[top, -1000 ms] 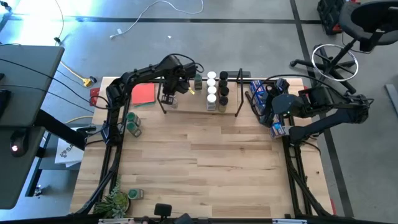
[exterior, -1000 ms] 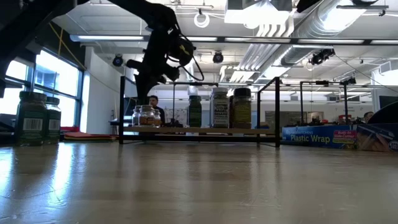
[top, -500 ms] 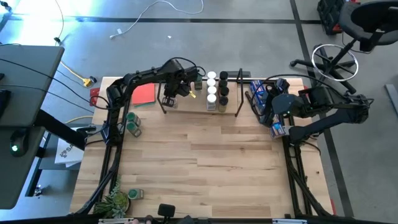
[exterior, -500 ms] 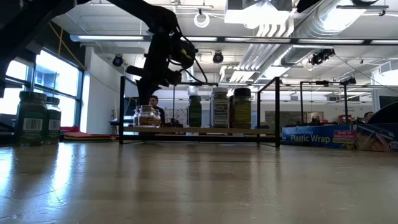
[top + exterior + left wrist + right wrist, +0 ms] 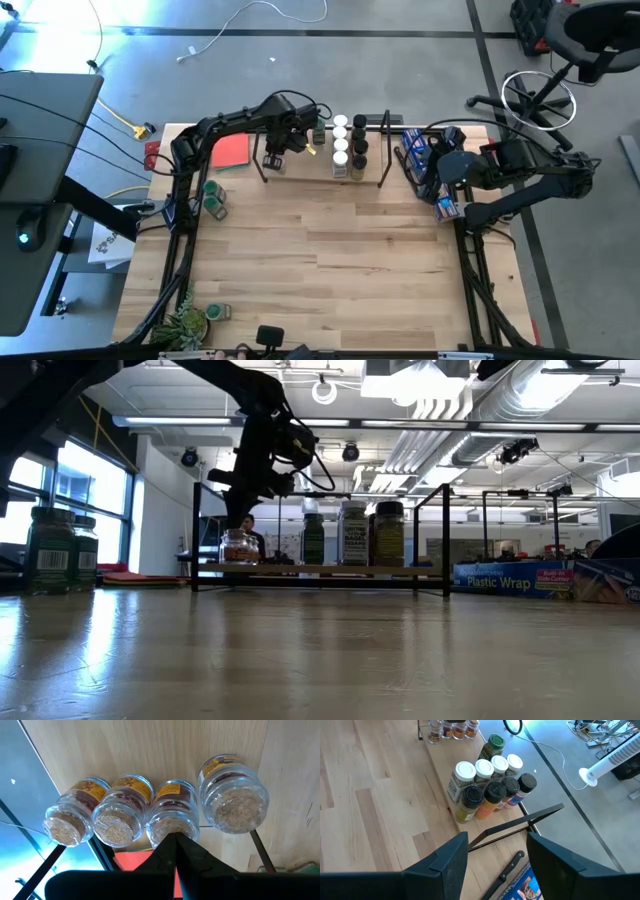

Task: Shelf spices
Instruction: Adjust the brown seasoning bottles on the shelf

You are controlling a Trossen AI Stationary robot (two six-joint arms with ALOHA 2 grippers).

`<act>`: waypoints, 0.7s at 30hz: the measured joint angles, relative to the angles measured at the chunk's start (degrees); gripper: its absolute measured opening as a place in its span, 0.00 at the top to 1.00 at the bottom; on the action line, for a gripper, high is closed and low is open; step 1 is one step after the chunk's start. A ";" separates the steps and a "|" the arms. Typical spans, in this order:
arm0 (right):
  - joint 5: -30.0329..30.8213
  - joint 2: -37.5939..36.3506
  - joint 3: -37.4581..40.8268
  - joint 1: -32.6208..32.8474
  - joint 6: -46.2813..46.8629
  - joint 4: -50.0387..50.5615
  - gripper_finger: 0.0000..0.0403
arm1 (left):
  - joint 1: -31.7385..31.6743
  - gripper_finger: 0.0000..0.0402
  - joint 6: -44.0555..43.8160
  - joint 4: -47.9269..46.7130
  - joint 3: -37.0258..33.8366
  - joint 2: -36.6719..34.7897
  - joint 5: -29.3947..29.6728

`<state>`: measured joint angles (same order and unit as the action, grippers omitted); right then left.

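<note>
Where cork tops show – four clear jars [image 5: 171, 815] hold brownish spice.

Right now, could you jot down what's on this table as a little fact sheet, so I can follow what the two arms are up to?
Left gripper: shut, empty, above the shelf's left end
Right gripper: open, empty, waiting at the table's right edge
Shelf: at the table's far side
Cork-topped jars: four in a row on the shelf
Taller spice jars: white, black and green lids, clustered on the shelf's right half
Green-lidded jars: three on the table, not yet shelved
Red card: left of the shelf
</note>
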<state>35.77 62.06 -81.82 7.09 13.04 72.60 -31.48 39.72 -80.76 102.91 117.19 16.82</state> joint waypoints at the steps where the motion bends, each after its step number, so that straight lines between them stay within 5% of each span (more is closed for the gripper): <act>1: 0.00 0.00 0.00 0.00 0.01 0.00 0.51 | 0.00 1.00 0.00 0.02 0.00 0.00 -0.01; 21: 0.00 0.00 0.00 0.00 -0.03 -0.02 0.51 | 0.01 1.00 -0.52 1.72 0.07 -0.04 -0.71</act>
<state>35.77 62.06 -81.82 7.09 13.02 72.58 -31.47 39.21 -79.04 102.98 117.14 16.11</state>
